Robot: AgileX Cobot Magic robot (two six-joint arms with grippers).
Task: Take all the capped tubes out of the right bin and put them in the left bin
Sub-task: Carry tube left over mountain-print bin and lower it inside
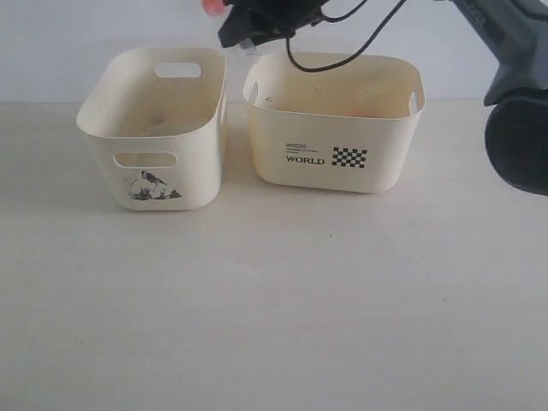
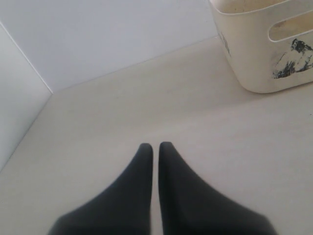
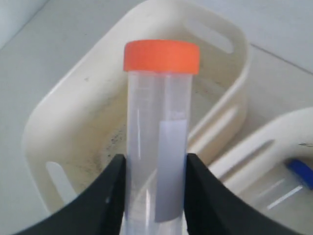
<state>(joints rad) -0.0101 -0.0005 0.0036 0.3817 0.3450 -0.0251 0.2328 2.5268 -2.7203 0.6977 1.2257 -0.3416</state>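
Clamping orange-capped tube (image 3: 157, 127) w/ R end effector (image 3: 155, 193), part-open on tube body, above gap between bins. Hovering L end effector (image 2: 155, 147) over bench (image 2: 146, 98) beside left bin, closed to a slit, empty.

left bin (image 1: 204, 169): cream plastic, smooth, faintly glossy (dark specks inside)
right bin (image 1: 387, 144): same cream plastic, smooth
orange-capped tube (image 3: 145, 147): clear plastic
table (image 1: 274, 308): pale, matt

Orange-capped clear tube (image 3: 159, 147), blue-capped tube (image 3: 299, 172), cream WORLD bin (image 1: 385, 137) with black checkered patch, cream mountain-picture bin (image 1: 193, 167) left of it, picture black-and-white.
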